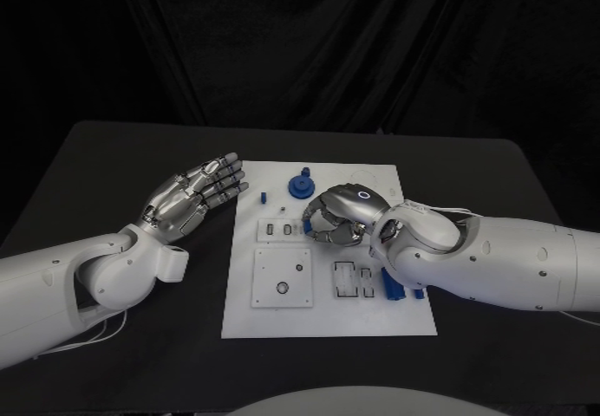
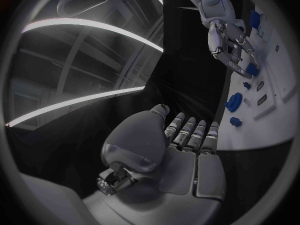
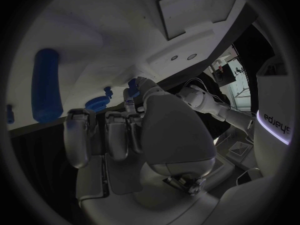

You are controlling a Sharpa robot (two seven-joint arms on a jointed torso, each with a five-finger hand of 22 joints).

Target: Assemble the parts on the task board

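The right hand (image 1: 335, 217), fingers curled over the board (image 1: 328, 325), gripping a small blue part, could knock the knob (image 1: 300, 185) just beyond it; left hand (image 1: 194, 192) hovers wide.

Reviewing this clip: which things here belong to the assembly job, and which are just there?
Job: task board; round blue part; small blue part; blue parts by the right arm; right hand over the board.
Not in use: left hand, black table.

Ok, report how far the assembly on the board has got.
Done: a round blue part stands on the task board near its far edge. In hand: the right hand is curled over the board's middle; it grips a small blue part. The left hand hovers open beside the board. Left: blue parts lie loose at the right edge.
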